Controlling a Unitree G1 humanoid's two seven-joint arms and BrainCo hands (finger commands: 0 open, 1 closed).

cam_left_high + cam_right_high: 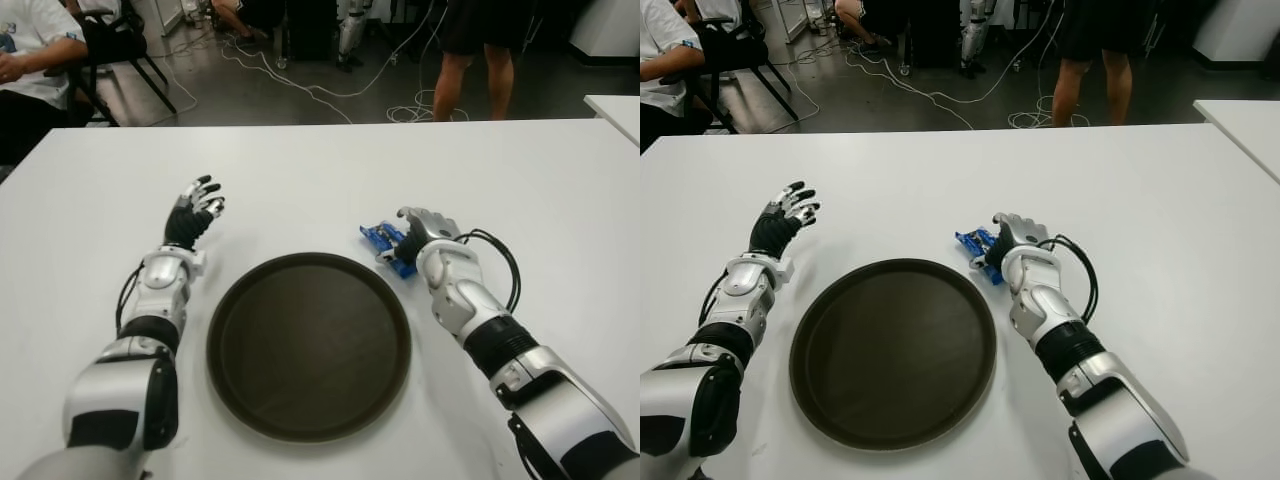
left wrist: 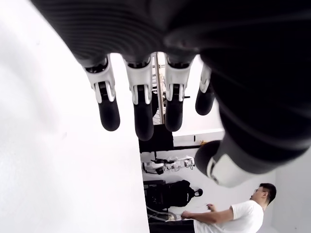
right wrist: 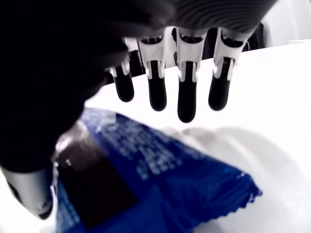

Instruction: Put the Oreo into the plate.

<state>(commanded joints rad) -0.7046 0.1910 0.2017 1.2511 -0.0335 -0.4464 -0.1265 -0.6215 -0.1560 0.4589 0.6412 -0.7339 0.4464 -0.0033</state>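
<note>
The Oreo is a blue packet [image 1: 383, 240] lying on the white table [image 1: 300, 170] just past the upper right rim of the dark round plate [image 1: 310, 345]. My right hand [image 1: 418, 228] hovers over the packet from the right. In the right wrist view its fingers [image 3: 187, 97] stretch straight out above the Oreo packet [image 3: 160, 184] and the thumb sits beside it, so the hand is open and not closed on it. My left hand [image 1: 197, 205] shows left of the plate with its fingers [image 2: 141, 107] spread and nothing in them. Nothing lies in the plate.
Beyond the table's far edge there are a seated person [image 1: 25, 60] on a chair at the left, a standing person's legs [image 1: 470, 60] and cables [image 1: 300, 80] on the floor. A second white table's corner [image 1: 615, 110] shows at the far right.
</note>
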